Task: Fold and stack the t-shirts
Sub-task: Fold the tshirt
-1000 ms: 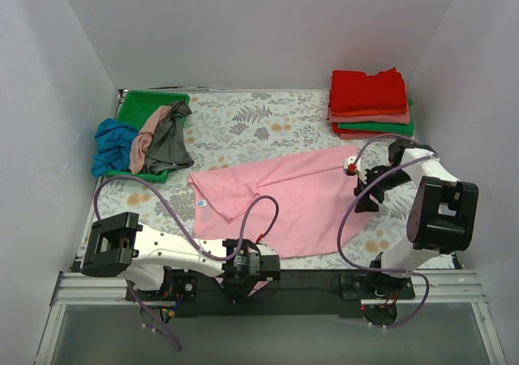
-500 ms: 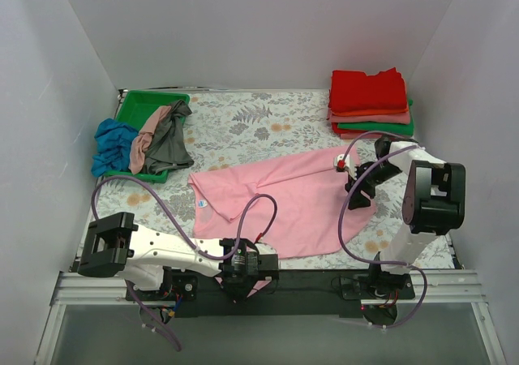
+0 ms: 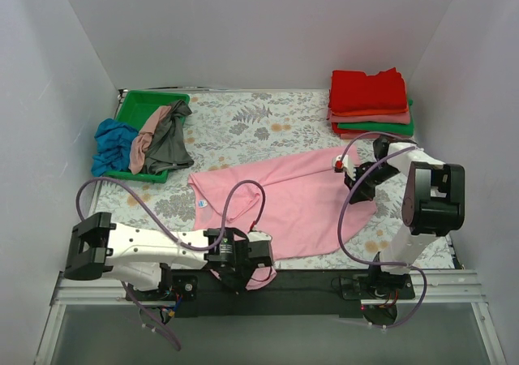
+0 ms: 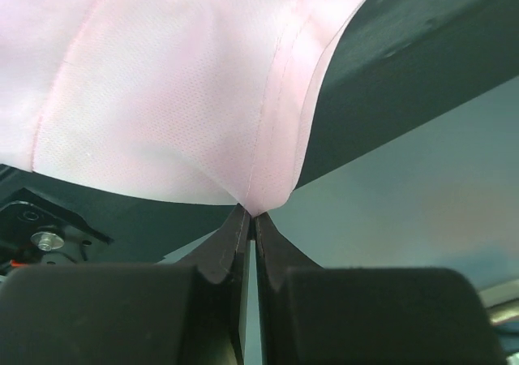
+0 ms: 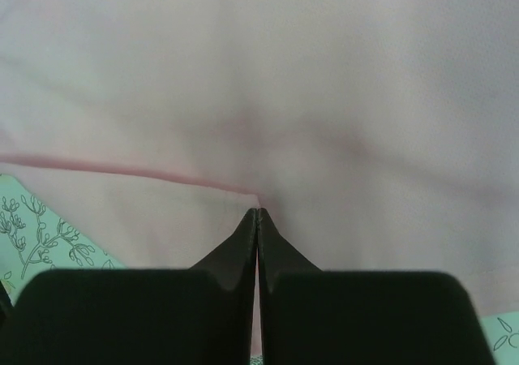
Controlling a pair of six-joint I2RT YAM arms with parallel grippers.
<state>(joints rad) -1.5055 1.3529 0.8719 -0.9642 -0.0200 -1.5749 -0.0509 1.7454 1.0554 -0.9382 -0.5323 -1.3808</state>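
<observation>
Currently the pink t-shirt (image 3: 304,199) lies spread mid-tabletop (image 3: 243,122). Left end effector (image 4: 250,216) is clamped on its near hem, at the tabletop's near edge. Right end effector (image 5: 257,212) is clamped on cloth at the shirt's right side. For a clean fold I'd lift both together, tension even, land edge on edge, then move it to the folded stack (image 3: 371,105) far right.

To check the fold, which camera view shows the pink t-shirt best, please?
The top external view: nearly the whole pink t-shirt shows, spread out. The wrist views show only small patches pinched by the left gripper and right gripper.
</observation>
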